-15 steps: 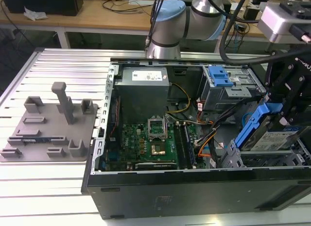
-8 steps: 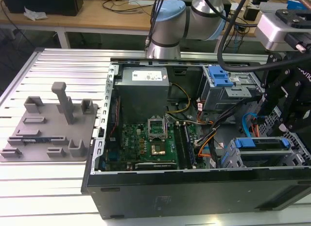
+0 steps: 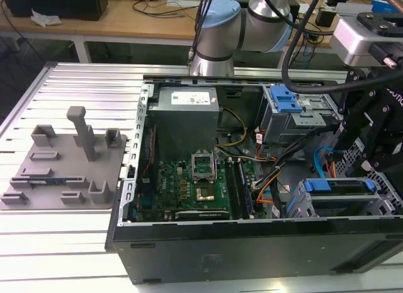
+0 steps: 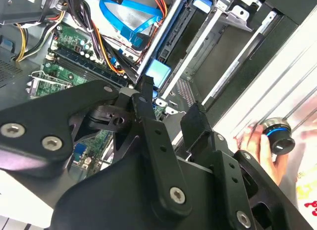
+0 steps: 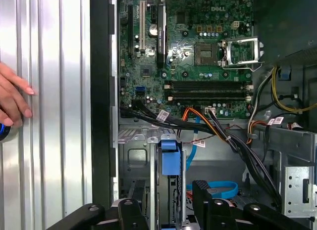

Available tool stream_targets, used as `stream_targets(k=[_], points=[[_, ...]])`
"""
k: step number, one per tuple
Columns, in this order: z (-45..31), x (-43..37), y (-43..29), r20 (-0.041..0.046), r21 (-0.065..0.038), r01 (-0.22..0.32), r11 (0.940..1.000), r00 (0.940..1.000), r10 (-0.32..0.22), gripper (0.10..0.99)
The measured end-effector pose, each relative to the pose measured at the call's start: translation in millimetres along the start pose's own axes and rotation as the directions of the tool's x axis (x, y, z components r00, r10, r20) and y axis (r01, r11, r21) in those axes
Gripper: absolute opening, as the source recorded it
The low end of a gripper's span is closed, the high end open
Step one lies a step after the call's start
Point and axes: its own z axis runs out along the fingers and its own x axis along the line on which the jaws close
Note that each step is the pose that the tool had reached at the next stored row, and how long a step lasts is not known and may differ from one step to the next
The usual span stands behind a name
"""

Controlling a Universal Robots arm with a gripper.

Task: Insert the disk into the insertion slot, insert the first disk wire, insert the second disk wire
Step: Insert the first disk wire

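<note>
Gripper (image 4: 171, 97) fingers apart, clamped on nothing, either side of the blue carrier end of the disk (image 5: 170, 160); no contact visible. Disk lies in the insertion slot (image 3: 384, 189) near the case corner; seating depth hard to judge. First disk wire (image 5: 218, 189) loops just beside it, one end behind a finger, plug not made out. Person's hand (image 5: 12, 99), cut off at frame edge, rests on the ribbed table (image 5: 54, 116).
</note>
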Motion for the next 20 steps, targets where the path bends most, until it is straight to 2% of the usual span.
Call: stream_targets(k=[10, 13, 14, 15, 17, 20], points=[[0.3, -1.3, 0.0, -0.0004, 0.000, 0.001, 1.0000, 1.0000, -0.001, 0.502], [0.1, -15.3, 0.0, -0.0176, 0.000, 0.001, 1.0000, 0.9998, -0.001, 0.502], [0.2, -25.6, -0.1, -0.0319, 0.000, 0.001, 1.0000, 0.9995, -0.001, 0.502], [0.4, -40.8, -0.1, -0.0572, 0.000, 0.002, 1.0000, 0.9984, -0.002, 0.502], [0.5, -51.8, -0.1, -0.0786, 0.000, 0.002, 1.0000, 0.9969, -0.002, 0.502], [0.6, -65.5, -0.1, -0.1260, 0.000, 0.002, 1.0000, 0.9920, -0.002, 0.502]])
